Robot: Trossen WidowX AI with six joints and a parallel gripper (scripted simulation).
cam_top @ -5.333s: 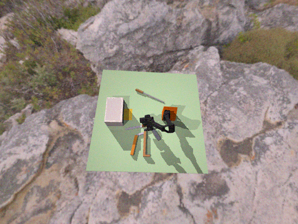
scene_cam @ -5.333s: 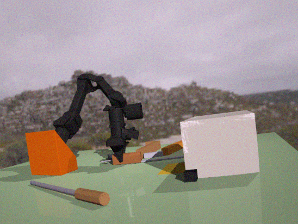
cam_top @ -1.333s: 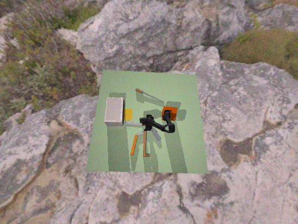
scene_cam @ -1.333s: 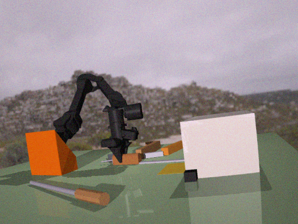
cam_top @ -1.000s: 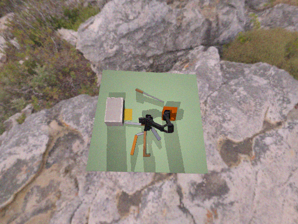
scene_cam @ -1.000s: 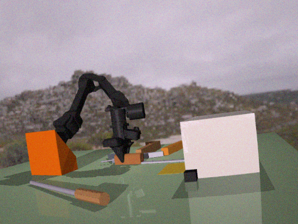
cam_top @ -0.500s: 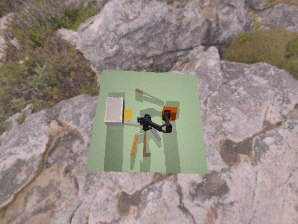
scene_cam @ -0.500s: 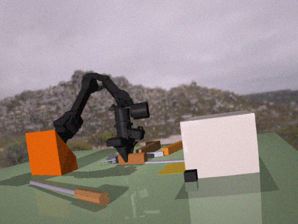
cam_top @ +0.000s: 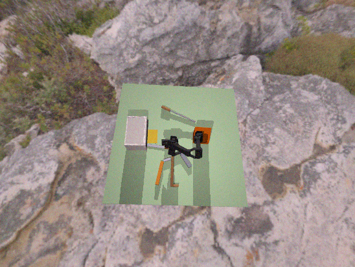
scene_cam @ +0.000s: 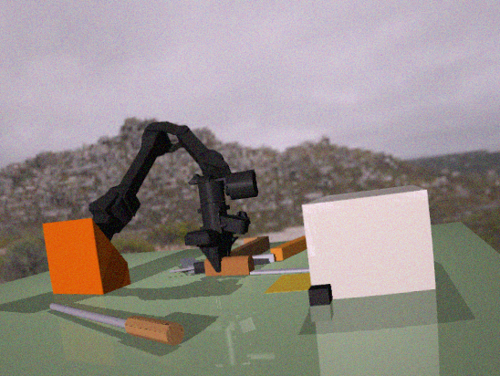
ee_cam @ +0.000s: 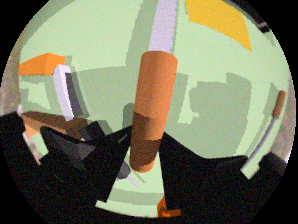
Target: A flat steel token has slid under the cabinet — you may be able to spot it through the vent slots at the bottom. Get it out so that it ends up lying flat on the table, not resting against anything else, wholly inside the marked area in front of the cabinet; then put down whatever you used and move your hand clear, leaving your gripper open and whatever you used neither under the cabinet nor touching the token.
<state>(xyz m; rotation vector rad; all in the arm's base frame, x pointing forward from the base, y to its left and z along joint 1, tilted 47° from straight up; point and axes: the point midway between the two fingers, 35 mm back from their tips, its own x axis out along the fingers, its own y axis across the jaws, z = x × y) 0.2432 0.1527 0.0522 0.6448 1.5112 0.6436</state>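
Note:
The white cabinet [cam_top: 136, 131] [scene_cam: 369, 246] stands on the green table. The yellow marked area [cam_top: 152, 136] [scene_cam: 291, 283] [ee_cam: 220, 20] lies in front of it. My gripper [scene_cam: 218, 268] [ee_cam: 146, 131] points down and is shut on the brown handle [scene_cam: 234, 266] [ee_cam: 156, 90] of a tool lying low at the table. Its pale flat blade [cam_top: 155, 146] [scene_cam: 279, 272] [ee_cam: 163, 25] runs beside the yellow area up to the cabinet, where its far end is hidden. The steel token is not visible in any view.
An orange block [scene_cam: 70, 255] stands by the arm's base. A brown-handled rod [cam_top: 166, 107] [scene_cam: 155, 329] [ee_cam: 279, 105] lies across the table. An orange-handled tool [cam_top: 159, 173] [ee_cam: 42, 66] and a brown hooked stick [cam_top: 172, 172] lie near my gripper. A black block [scene_cam: 320, 295] is at the cabinet's corner.

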